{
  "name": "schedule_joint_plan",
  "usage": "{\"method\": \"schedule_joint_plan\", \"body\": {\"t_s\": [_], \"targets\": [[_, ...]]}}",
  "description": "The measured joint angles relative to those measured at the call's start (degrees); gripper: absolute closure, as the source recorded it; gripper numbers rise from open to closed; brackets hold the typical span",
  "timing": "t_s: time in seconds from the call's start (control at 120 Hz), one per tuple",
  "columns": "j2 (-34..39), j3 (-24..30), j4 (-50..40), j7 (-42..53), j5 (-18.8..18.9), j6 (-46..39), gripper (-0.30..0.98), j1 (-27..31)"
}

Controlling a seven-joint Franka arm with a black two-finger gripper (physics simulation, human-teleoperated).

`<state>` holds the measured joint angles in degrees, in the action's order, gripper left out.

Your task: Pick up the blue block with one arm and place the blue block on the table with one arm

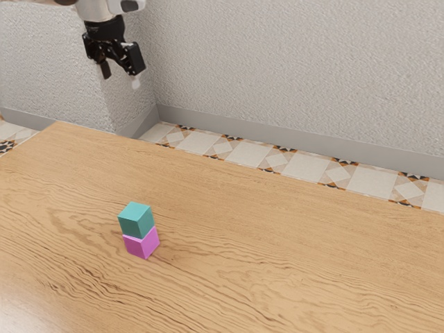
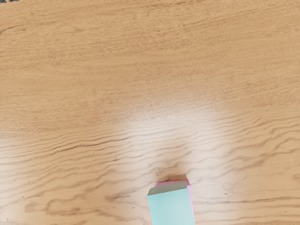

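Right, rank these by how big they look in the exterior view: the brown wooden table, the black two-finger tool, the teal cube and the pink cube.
1. Brown wooden table
2. Black two-finger tool
3. Teal cube and pink cube: left unranked, since they look alike and the teal one partly hides the pink one.

Pale textured walls (image 1: 291,62) rise above a patterned tile floor (image 1: 243,152).

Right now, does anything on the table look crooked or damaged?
Slightly crooked, yes: the blue block appears a little off-center on the pink block, whose edge peeks out beneath. I see no damage.
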<state>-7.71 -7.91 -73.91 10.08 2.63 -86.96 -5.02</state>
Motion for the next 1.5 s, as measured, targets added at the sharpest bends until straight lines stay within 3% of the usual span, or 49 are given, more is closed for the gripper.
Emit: {"method": "schedule_joint_plan", "body": {"t_s": [0.183, 0.317, 0.433, 0.875, 1.067, 1.5], "targets": [[5.9, 0.1, -7.0, 0.8, -0.1, -0.8, 0.00, 0.2], [13.0, 0.2, -24.3, 0.2, -0.3, -7.4, 0.00, 0.4], [14.1, 0.1, -34.3, -1.0, -0.3, -15.0, 0.00, 0.3], [13.4, 0.0, -43.2, -4.8, -1.9, -26.1, 0.00, 0.2], [7.7, -1.8, -43.5, -5.7, -3.5, -29.2, 0.00, -0.4], [5.1, -3.2, -49.6, -6.9, -5.3, -37.7, 0.00, 1.1]]}}
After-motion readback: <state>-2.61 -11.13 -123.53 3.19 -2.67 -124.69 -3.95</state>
